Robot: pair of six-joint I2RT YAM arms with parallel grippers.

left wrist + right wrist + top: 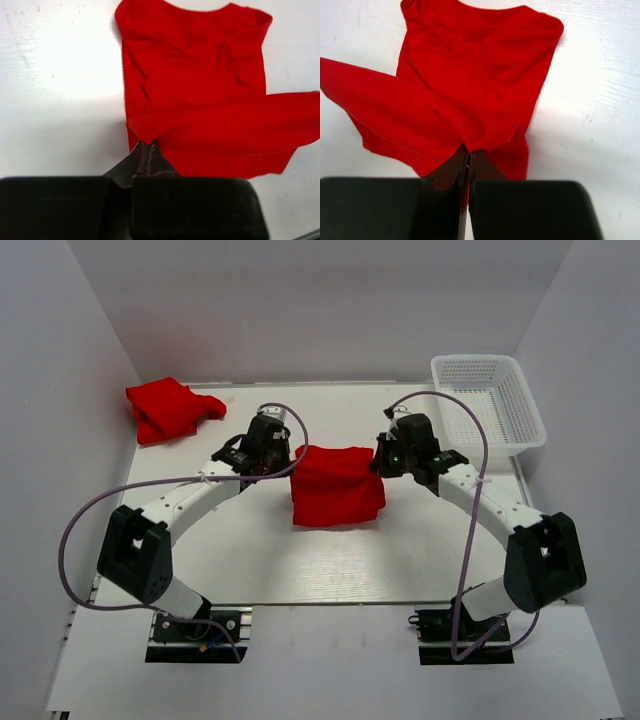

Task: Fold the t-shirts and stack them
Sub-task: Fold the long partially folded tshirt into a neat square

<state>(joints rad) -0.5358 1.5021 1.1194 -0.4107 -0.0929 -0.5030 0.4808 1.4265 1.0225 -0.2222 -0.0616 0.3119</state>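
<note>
Two shirts: centre shirt [338,490] is pinched at opposite corners by left claw [292,458] and right claw [378,462]; second shirt [165,408] lies crumpled far left. One basket [490,365] sits at far right of bench [300,570].

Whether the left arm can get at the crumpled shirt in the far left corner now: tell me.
Probably not yet: the left gripper is shut on the middle t-shirt, shared with the right gripper. Once released, nothing on the table stands between it and the crumpled t-shirt.
</note>
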